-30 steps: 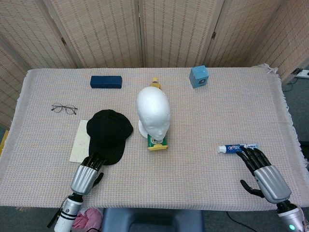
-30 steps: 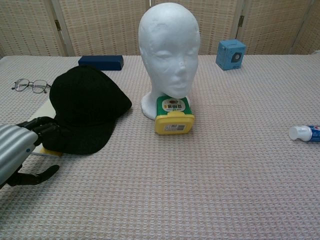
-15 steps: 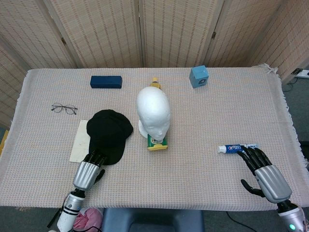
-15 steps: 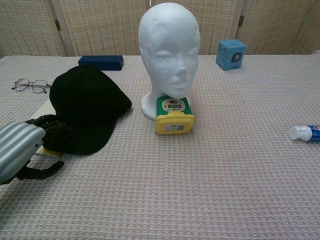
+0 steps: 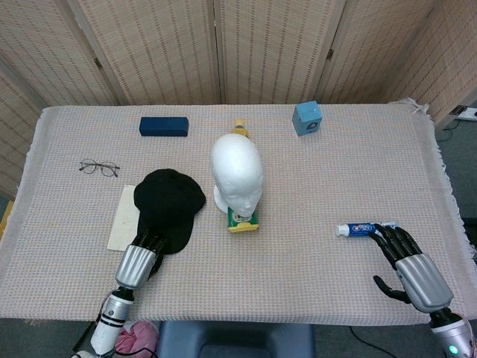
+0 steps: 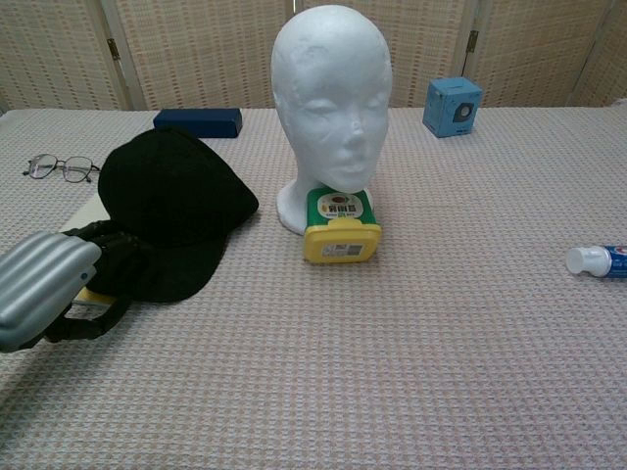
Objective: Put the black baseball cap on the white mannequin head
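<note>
The black baseball cap (image 5: 168, 205) (image 6: 171, 211) lies flat on the table, left of the white mannequin head (image 5: 236, 175) (image 6: 333, 98), which stands upright at the centre. My left hand (image 5: 138, 261) (image 6: 44, 294) is at the cap's near brim: its fingers lie over the brim's edge and the thumb curls in under it, pinching the brim. The cap rests on the cloth. My right hand (image 5: 410, 268) hovers well above the table near its front right edge with its fingers spread and nothing in it. The chest view does not show it.
A yellow-green container (image 5: 242, 220) (image 6: 341, 225) sits against the mannequin's base. A white pad (image 5: 123, 216) lies partly under the cap. Glasses (image 5: 99, 167), a dark blue box (image 5: 164, 126) and a light blue cube (image 5: 307, 118) stand farther back. A toothpaste tube (image 5: 365, 229) lies by my right hand.
My left hand has slid forward onto the cap's brim and its thumb has curled in beneath it. The cap and my right hand have barely moved.
</note>
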You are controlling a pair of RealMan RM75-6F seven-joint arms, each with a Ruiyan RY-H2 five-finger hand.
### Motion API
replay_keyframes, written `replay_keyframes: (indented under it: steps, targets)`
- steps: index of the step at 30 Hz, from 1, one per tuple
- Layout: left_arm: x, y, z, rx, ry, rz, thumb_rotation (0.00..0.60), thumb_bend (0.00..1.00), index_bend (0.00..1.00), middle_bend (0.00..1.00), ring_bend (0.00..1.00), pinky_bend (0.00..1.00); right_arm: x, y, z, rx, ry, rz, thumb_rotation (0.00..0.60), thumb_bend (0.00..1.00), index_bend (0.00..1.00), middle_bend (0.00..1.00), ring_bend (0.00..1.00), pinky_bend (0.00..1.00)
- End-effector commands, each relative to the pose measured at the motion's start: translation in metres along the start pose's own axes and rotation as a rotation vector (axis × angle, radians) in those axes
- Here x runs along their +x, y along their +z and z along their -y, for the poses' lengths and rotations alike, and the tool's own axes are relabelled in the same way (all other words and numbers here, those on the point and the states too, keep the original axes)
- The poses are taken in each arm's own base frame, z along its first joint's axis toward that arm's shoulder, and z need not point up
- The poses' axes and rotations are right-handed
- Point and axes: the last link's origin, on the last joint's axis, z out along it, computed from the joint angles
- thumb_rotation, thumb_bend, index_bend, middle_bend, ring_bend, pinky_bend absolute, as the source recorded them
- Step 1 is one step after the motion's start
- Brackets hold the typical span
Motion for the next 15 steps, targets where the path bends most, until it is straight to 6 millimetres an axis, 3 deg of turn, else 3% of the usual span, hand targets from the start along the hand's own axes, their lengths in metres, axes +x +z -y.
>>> replay_keyframes:
  steps: [1,15]
  targets:
    - [0.0003,-0.0002,-0.0006,0.0,0.002,0.0,0.6,0.49,0.32,0.36,0.2,0.36,0.0002,-0.0002,-0.0002,0.0,0.0,0.0,0.6,0.26,0.0,0.0,0.0,0.0]
    - [0.0007,-0.0052,-0.0019,0.03,0.019,-0.009,0.6,0.47,0.19,0.34,0.16,0.31,0.0004,-0.0031,0.0014,0.007,0.002,0.001,0.6,0.26,0.0,0.0,0.0,0.0]
